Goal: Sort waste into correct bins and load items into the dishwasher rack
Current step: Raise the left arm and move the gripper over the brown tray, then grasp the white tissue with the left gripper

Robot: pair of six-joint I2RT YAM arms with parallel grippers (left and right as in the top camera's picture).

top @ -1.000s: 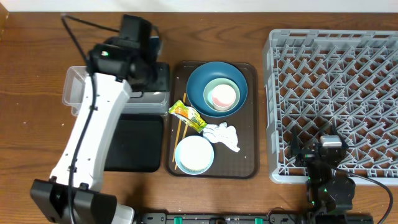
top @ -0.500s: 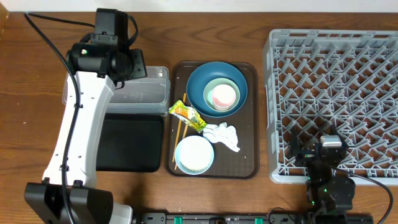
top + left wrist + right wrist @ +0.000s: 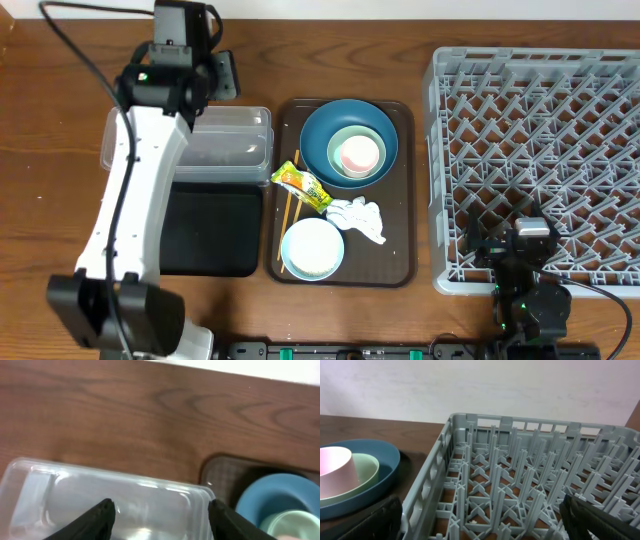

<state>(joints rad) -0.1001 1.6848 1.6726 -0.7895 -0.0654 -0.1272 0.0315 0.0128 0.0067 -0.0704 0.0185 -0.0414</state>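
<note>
You have the large dark blue bowl (image 3: 318,140) upright, with the pale green bowl (image 3: 334,150) nested inside it and the small pink cup (image 3: 358,153) sitting in that. Front-left of the blue bowl, the yellow-green snack wrapper (image 3: 302,184) lies over the wooden chopsticks (image 3: 289,215). The crumpled white tissue (image 3: 358,217) lies in front of the bowl, with the small light blue bowl (image 3: 312,248) upright further forward. The clear tub (image 3: 225,140) sits left of the bowl, the black tray (image 3: 215,230) front-left, and the grey dishwasher rack (image 3: 540,150) to its right.

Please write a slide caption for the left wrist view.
Open left tool framing a clear rectangular plastic tub; brown serving tray and dark blue bowl beside it.
</note>
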